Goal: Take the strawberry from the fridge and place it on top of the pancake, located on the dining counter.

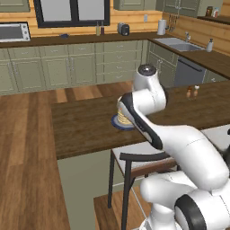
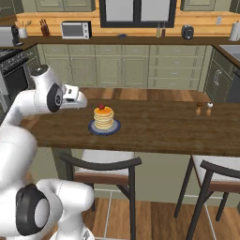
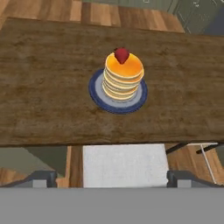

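Observation:
The strawberry (image 3: 122, 55) rests on the far edge of the top pancake (image 3: 124, 76), free of the gripper. The stack stands on a dark blue plate (image 3: 97, 94) on the dark wooden dining counter (image 3: 43, 87). My gripper (image 3: 112, 178) is open and holds nothing; it hangs above the counter's near edge, well short of the plate. From the right base the strawberry (image 2: 101, 107) tops the pancake (image 2: 103, 118), with the gripper (image 2: 82, 101) a little to their left and higher. From the left base my arm covers part of the pancake (image 1: 120, 118). The fridge is out of view.
Two small shakers (image 2: 203, 109) stand on the counter, far right of the plate. Stools (image 2: 104, 169) (image 2: 219, 174) are tucked under the counter's near side, one directly below my hand. Cabinets, a microwave (image 2: 76, 30) and a sink counter (image 1: 179, 44) line the far walls.

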